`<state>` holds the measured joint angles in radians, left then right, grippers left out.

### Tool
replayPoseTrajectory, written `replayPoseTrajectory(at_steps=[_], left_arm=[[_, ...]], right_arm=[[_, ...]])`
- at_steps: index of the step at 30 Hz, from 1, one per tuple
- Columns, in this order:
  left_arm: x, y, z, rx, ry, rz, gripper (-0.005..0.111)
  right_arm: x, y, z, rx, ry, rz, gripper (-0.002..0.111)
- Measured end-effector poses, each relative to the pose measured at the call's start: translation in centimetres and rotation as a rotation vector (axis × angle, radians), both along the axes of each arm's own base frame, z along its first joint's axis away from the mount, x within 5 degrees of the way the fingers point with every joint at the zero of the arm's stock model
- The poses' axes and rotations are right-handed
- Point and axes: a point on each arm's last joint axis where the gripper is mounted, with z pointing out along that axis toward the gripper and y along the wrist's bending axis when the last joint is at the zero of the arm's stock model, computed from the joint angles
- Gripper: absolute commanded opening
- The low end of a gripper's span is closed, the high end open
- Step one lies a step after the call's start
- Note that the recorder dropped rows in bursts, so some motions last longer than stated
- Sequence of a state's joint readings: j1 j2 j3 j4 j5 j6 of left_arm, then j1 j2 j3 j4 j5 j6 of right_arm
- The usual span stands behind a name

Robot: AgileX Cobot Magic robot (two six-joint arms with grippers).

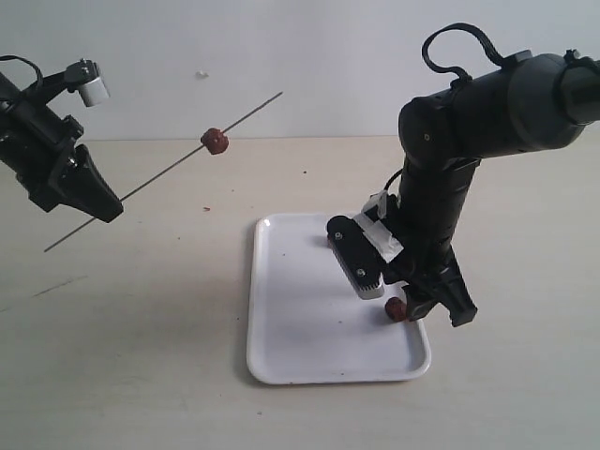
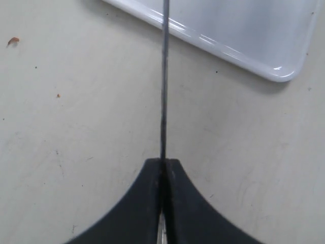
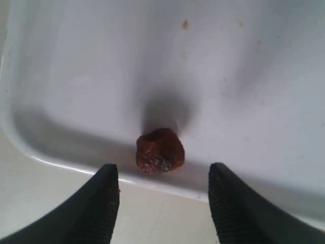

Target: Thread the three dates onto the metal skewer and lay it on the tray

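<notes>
Metal skewer (image 1: 169,171) sits tilted up in the air, left claw (image 2: 163,163) clamped tight on it near the low end, with one date (image 1: 215,141) threaded partway up. The right claw (image 3: 163,175) hangs spread wide over a second date (image 3: 159,151) lying just inside the rim of the white tray (image 1: 291,328) on the table (image 1: 141,356).

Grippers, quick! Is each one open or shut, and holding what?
Left gripper: shut on the metal skewer, which carries a threaded date.
Right gripper: open, holding nothing, by a loose date in the tray.
</notes>
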<state>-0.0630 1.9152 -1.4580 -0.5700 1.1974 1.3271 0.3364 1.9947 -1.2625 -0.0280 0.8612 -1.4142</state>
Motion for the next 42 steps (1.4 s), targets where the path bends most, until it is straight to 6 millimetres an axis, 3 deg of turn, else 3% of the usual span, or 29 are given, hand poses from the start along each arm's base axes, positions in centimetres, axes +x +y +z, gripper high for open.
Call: replayPoseTrajectory(at_steps=[36,42], left_arm=[[0.0,0.0,0.0,0.000,0.000,0.000,0.000],[0.0,0.0,0.0,0.000,0.000,0.000,0.000]], right_arm=[[0.3,0.4,-2.3,0.018,0.030,-0.018,0.053],[0.3,0.3,-2.3,0.015,0.031,-0.066,0.047]])
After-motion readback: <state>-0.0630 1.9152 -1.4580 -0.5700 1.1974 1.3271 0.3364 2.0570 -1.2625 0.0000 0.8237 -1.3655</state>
